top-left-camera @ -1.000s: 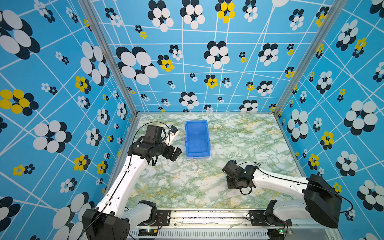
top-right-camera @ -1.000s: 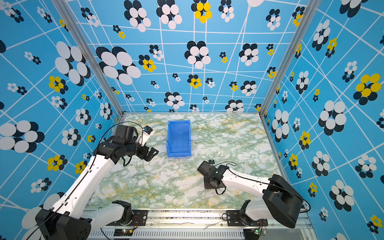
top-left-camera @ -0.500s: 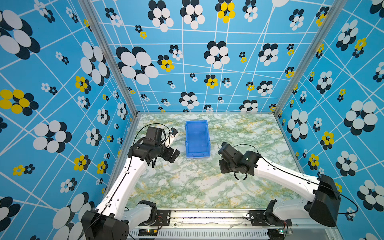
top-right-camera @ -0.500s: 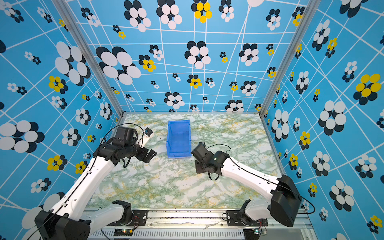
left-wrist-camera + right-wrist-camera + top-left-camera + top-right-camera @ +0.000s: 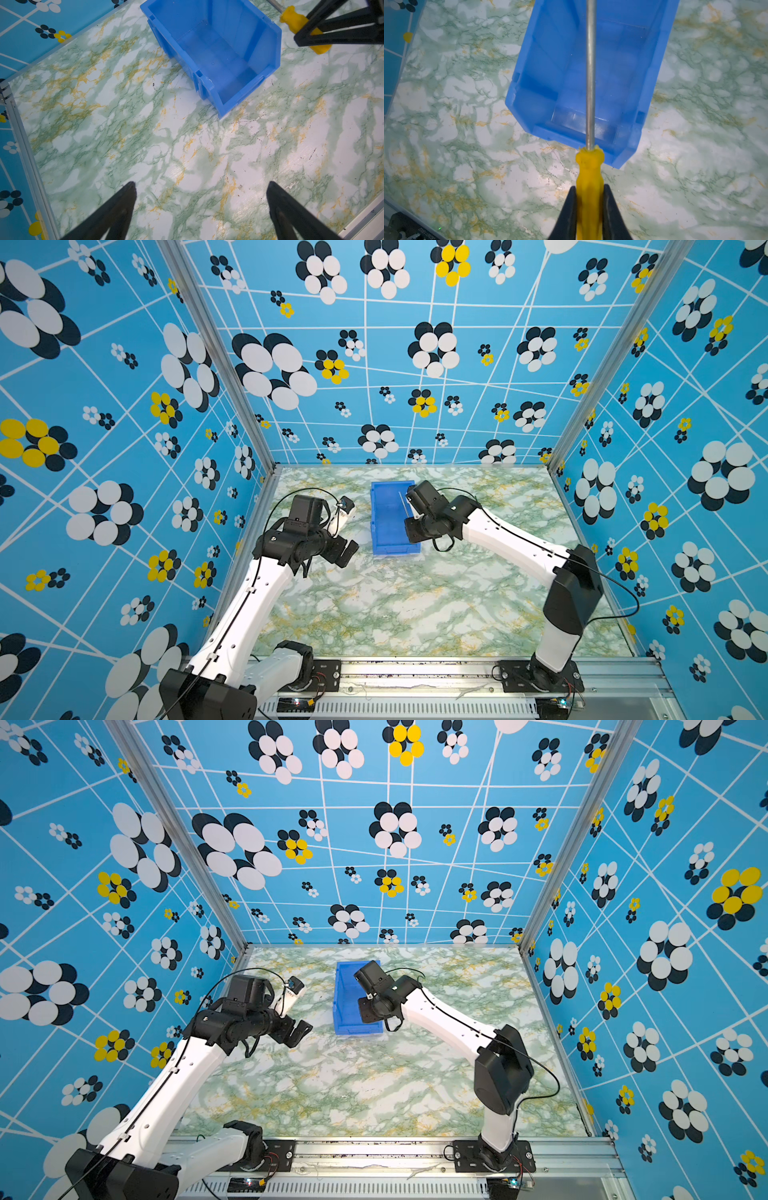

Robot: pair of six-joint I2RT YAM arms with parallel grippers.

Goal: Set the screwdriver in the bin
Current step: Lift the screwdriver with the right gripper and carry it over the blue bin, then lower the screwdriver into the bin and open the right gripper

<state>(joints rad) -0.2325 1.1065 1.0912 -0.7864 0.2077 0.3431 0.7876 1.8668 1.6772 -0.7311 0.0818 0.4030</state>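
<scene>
The blue bin point(image 5: 388, 531) point(image 5: 345, 1011) stands on the marble table toward the back middle, its low lip facing the front. My right gripper point(image 5: 589, 187) is shut on the screwdriver's yellow handle point(image 5: 589, 172). The thin metal shaft point(image 5: 590, 72) point(image 5: 402, 502) reaches forward above the bin's inside point(image 5: 542, 62). From the left wrist view the yellow handle point(image 5: 293, 20) shows between black fingers point(image 5: 332, 31) beside the bin wall point(image 5: 264, 47). My left gripper point(image 5: 201, 187) point(image 5: 347, 553) hangs open and empty over bare table left of the bin.
Patterned blue walls with aluminium posts point(image 5: 216, 356) close in the table on three sides. A metal rail point(image 5: 415, 672) carrying both arm bases runs along the front. A black cable point(image 5: 615, 593) loops off the right arm.
My right arm has swung from the front middle of the table back and left to the bin, carrying the screwdriver. The left arm has barely shifted.
</scene>
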